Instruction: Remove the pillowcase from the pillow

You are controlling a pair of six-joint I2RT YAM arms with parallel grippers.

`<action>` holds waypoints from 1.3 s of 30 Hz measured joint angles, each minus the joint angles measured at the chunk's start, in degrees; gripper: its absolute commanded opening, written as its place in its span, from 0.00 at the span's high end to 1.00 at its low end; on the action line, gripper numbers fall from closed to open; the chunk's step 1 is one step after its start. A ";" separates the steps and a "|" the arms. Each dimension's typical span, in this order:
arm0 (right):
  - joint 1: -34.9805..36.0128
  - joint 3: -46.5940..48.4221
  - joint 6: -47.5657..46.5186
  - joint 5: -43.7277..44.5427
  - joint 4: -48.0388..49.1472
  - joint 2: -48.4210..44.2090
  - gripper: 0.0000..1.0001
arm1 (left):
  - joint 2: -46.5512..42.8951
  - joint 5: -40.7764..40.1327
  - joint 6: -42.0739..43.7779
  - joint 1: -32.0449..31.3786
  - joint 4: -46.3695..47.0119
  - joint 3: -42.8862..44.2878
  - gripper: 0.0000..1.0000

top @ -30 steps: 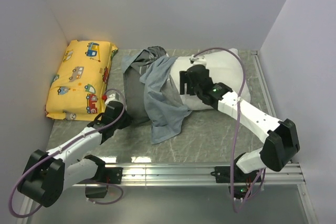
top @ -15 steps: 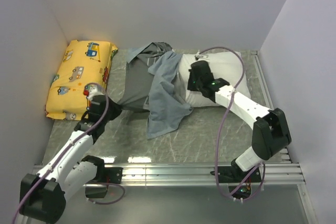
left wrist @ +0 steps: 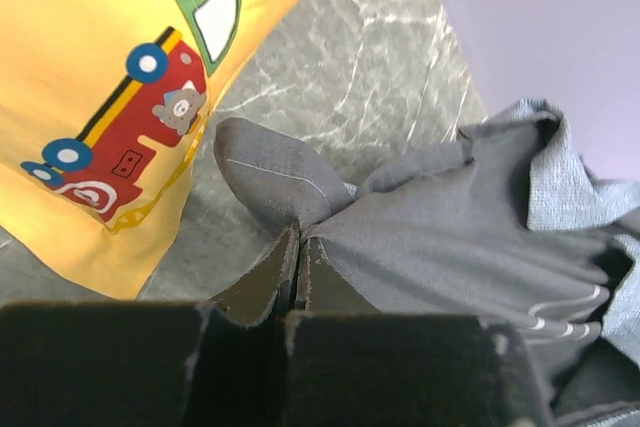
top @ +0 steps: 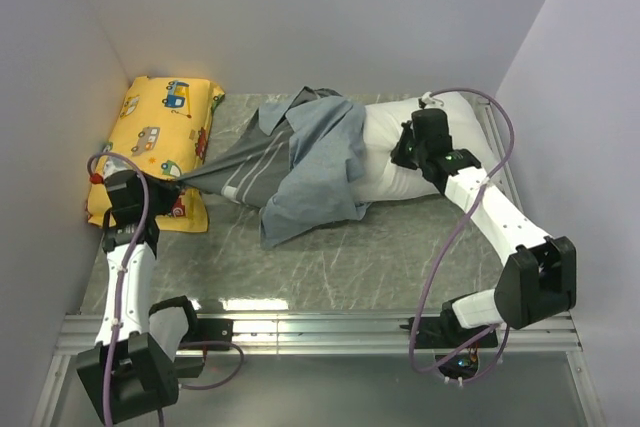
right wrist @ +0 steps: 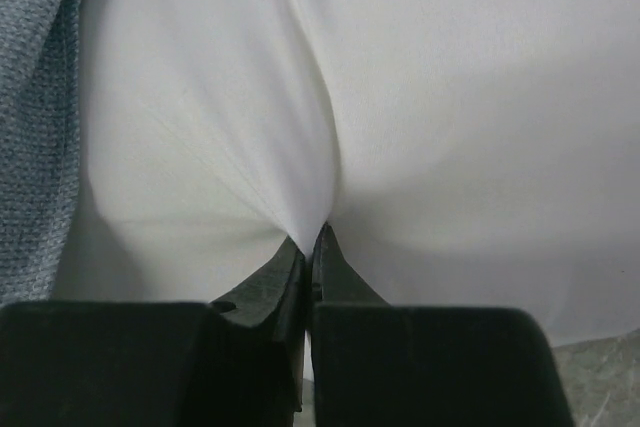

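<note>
The soft dark grey pillowcase with thin white stripes [top: 300, 162] lies mid-table, bunched over the left end of the plump white rectangular pillow [top: 385, 175], with its blue-grey inner side turned outward. It looks light, limp and easily stretched, so a pinched corner or hem seems the best hold. The pillow looks squashy and likely to drag along unless anchored. The left gripper [left wrist: 300, 247] is clamped on a grey corner of the case, drawn taut toward the yellow cartoon-vehicle cushion [top: 155, 142]. The right gripper [right wrist: 310, 242] is closed on a fold of the pillow's white fabric. On the marbled grey table [top: 400, 257] there are one pillowcase, one pillow and one cushion.
</note>
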 measured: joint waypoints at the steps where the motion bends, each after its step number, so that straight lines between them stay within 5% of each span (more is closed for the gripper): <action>1: 0.66 -0.15 -0.13 0.83 -0.17 0.00 1.00 | 0.61 0.74 0.57 0.04 0.15 0.00 1.00; 2: 1.57 -0.28 -0.33 1.84 -0.35 0.00 1.00 | 1.29 1.16 1.27 -0.26 0.28 0.00 0.99; 4: 3.50 -0.50 -0.70 3.74 -0.59 -0.07 1.00 | 2.62 1.11 3.08 -1.60 0.24 0.35 0.80; 5: 4.57 -0.63 -0.92 4.90 -0.68 -0.07 1.00 | 3.37 0.07 4.37 -3.54 0.04 0.79 0.69; 6: 5.64 -0.96 -1.05 5.92 -0.57 -0.17 1.00 | 3.72 -1.07 5.35 -5.55 -0.46 1.42 0.46; 7: 6.71 -1.40 -1.22 7.04 -0.61 -0.35 1.00 | 3.87 -2.51 6.84 -9.01 -1.53 2.78 0.38; 12: 10.36 -4.11 -1.40 10.88 -0.07 -1.84 1.00 | 3.48 -6.56 10.91 -23.58 -4.09 12.74 0.18; 17: 14.78 -11.80 -0.66 14.21 5.03 -5.51 1.00 | 7.72 -8.20 14.10 -33.20 -3.02 23.32 0.15; 23: 17.84 -19.71 2.12 16.15 12.63 -5.57 1.00 | 24.04 -13.44 17.81 -42.75 -3.10 34.51 0.13; 39: 19.58 -22.73 5.55 17.53 21.38 -2.71 1.00 | 44.30 -19.19 23.06 -43.54 -5.42 50.95 0.19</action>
